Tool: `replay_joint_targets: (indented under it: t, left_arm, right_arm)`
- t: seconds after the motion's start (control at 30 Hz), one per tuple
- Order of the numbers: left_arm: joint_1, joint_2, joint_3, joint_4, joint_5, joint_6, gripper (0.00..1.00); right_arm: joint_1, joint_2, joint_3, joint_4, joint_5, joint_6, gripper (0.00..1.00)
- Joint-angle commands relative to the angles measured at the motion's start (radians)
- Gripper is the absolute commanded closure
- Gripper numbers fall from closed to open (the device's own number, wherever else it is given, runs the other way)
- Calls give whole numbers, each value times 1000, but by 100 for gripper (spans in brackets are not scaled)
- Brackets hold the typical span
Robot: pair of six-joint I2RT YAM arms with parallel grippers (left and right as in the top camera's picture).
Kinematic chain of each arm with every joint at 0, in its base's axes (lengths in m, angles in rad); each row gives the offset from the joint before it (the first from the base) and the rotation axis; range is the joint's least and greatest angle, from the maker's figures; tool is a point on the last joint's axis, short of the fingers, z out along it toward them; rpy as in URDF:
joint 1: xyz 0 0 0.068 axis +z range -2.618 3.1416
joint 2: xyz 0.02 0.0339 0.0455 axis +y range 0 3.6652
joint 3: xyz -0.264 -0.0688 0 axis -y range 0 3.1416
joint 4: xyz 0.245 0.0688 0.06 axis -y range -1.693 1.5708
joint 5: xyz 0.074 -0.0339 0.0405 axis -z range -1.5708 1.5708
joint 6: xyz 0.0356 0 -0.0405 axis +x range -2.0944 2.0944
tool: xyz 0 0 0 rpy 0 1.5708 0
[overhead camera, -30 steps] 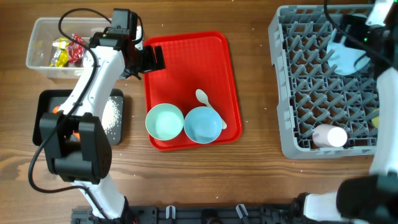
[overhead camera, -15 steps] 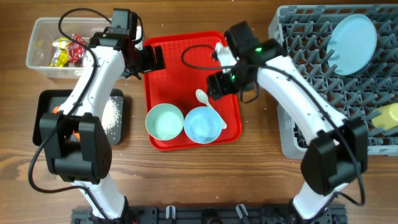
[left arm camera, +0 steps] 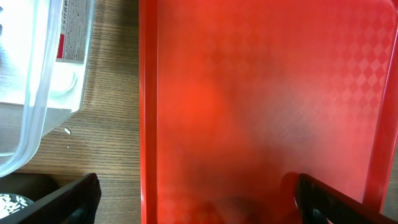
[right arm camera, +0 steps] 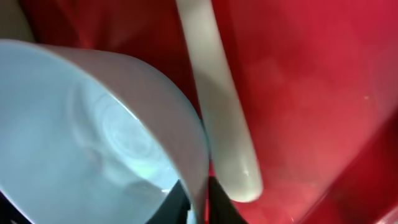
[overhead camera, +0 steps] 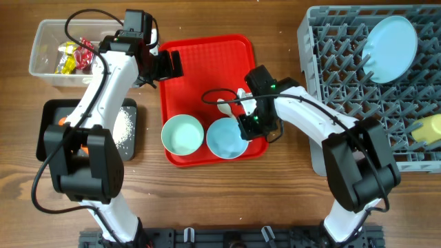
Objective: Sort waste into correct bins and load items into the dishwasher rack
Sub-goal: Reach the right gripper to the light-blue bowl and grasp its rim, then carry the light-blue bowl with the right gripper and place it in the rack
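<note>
A red tray holds a pale green bowl, a light blue bowl and a cream spoon. My right gripper is at the blue bowl's right rim. In the right wrist view the gripper is shut on the thin wall of the blue bowl, one finger inside and one outside, with the spoon lying just beside it. My left gripper hangs open over the tray's upper left edge, holding nothing.
The grey dishwasher rack at the right holds a blue plate and a yellow item. A clear bin with wrappers sits at the far left. Below it is a black bin with white crumbs.
My right arm came from the rack to the tray, dropped to the blue bowl's rim and closed on it. The left arm stayed still.
</note>
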State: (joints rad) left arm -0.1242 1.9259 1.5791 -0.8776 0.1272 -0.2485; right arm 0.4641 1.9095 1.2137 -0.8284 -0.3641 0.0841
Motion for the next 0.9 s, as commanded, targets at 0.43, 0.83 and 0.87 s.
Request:
replay_joint_targets:
  t: [0.43,0.83,0.87]
  left_arm:
    - [-2,-25,5,2,-10,1,0]
    - [-2,-25,5,2,-10,1,0]
    - [-2,-25,5,2,-10,1,0]
  right_arm:
    - [-76,-123,326,-214,386,30,96]
    - [-282,-163,468,204,1225,-229,96]
    - [-302,-151,468,301,1248,-319,96]
